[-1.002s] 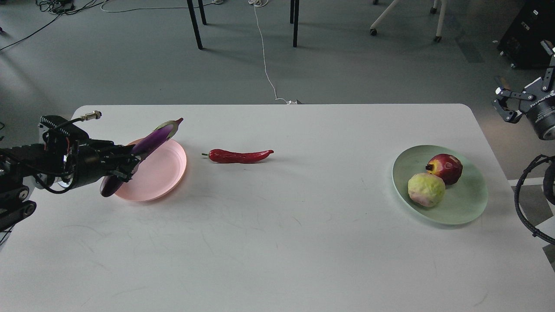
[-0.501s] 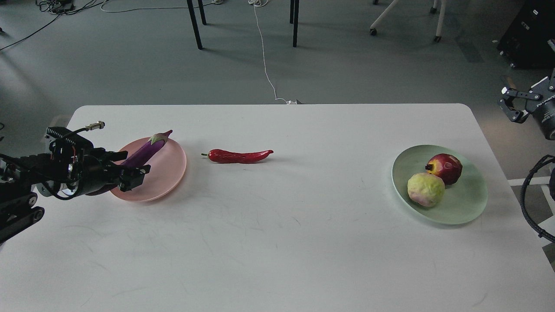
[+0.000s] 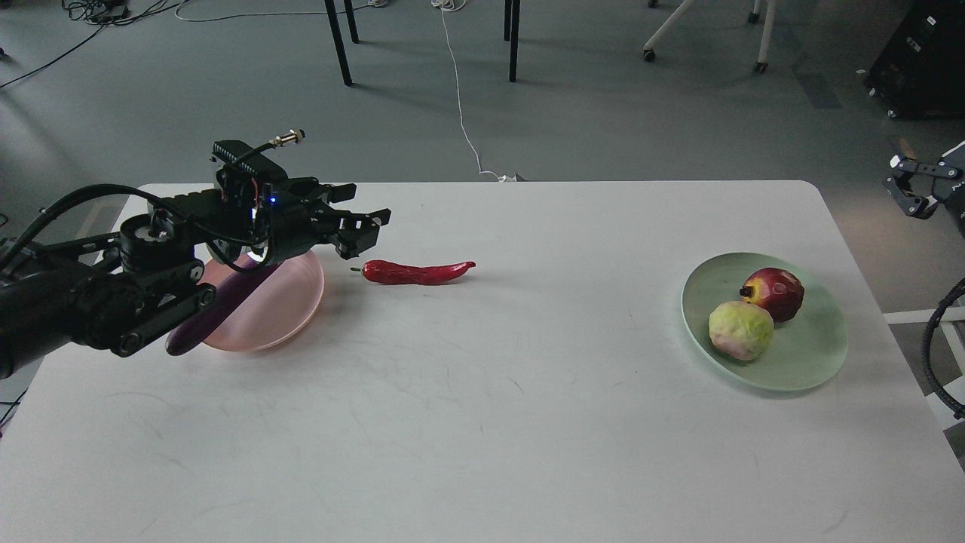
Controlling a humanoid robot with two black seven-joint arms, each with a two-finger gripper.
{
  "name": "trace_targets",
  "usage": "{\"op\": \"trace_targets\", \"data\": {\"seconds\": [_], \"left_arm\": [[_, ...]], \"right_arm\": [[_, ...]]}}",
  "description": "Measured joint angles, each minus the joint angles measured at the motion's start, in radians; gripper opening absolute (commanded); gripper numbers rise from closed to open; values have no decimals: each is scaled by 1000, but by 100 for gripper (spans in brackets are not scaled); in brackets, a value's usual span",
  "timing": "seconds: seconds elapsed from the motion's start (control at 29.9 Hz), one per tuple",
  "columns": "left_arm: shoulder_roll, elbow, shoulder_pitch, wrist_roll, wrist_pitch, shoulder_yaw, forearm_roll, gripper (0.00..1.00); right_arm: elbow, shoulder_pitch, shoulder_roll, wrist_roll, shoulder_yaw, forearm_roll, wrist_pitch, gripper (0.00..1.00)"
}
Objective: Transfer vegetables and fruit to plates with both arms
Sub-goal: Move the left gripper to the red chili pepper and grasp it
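Note:
The purple eggplant (image 3: pixel 215 313) lies across the pale pink plate (image 3: pixel 290 302) at the left, its lower end over the plate's rim and its cap hidden behind my arm. My left gripper (image 3: pixel 362 226) is open and empty, raised above the plate's right side, just left of the red chili pepper (image 3: pixel 415 271) lying on the table. The dark red pomegranate (image 3: pixel 776 292) and the yellow-green ball (image 3: pixel 741 329) sit side by side on the mint green plate (image 3: pixel 807 362) at the right. My right gripper (image 3: pixel 908 188) is at the far right edge, off the table; its fingers look apart.
The white table (image 3: pixel 482 422) has its far edge behind the plates and rounded far corners. Chair legs (image 3: pixel 339 45) and cables (image 3: pixel 460 98) are on the floor beyond.
My left gripper let go of the eggplant, which now lies on the pink plate. The gripper rose and moved right toward the chili. My right gripper drew further right.

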Motion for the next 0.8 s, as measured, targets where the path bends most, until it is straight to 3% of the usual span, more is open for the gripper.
{"op": "trace_targets", "data": {"seconds": [0.17,0.4,0.57,0.8], "left_arm": [[-127,90,2,-8,24,87,78,63],[-213,245,2,-36,88,254,85,60],[-263,368,3,-67,129,277,82,59],[-290,424,8,-78,134,327,82,58]], "right_arm": [[-2,-18,-14,2,1,0,0,99],[-1,-28,-16,2,1,0,0,99],[6,-28,-15,2,5,0,0,99],[8,-28,-14,2,11,0,0,99]]}}
